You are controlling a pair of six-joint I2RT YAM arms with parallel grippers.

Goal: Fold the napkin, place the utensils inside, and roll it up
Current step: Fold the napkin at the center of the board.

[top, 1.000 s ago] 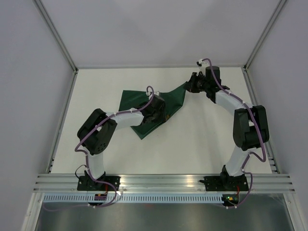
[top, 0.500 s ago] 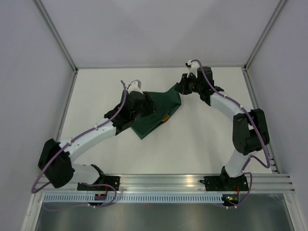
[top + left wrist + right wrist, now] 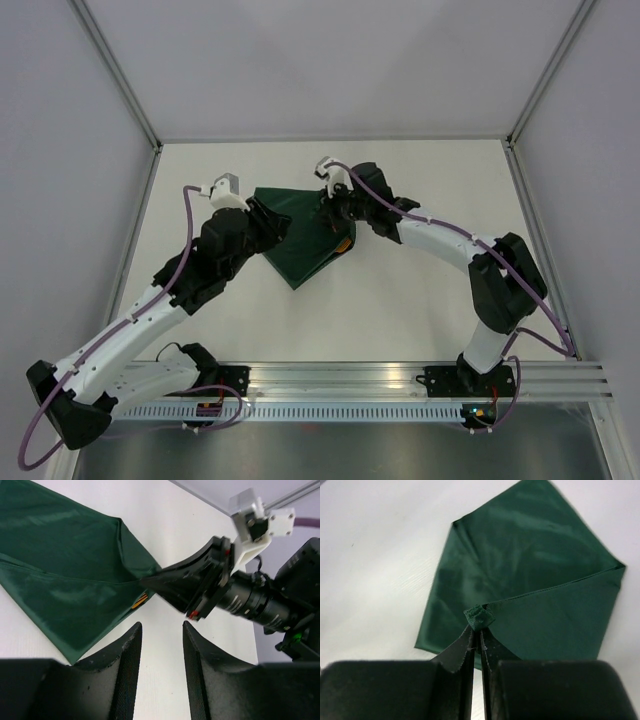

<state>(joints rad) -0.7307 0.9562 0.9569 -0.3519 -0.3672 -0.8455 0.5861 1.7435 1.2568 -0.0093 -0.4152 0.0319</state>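
Observation:
The dark green napkin [image 3: 308,248] lies partly folded on the white table, left of centre. My right gripper [image 3: 335,213] is shut on one corner of the napkin [image 3: 479,616] and holds that corner lifted over the rest of the cloth [image 3: 535,575]. My left gripper [image 3: 272,222] is open and empty at the napkin's left edge. In the left wrist view its fingers [image 3: 131,640] hang over bare table, with the napkin [image 3: 60,580] at upper left and the right gripper [image 3: 192,587] pinching the corner just ahead. The utensils are only partly in view.
The orange ends of the utensils show at the napkin's right edge, also in the left wrist view [image 3: 141,600]. Grey walls and metal frame rails [image 3: 130,250] bound the white table. Both arm bases sit at the near rail.
My right gripper has carried the napkin corner from the far right leftward over the cloth. My left arm has stretched out and its gripper has moved left, off the napkin's middle.

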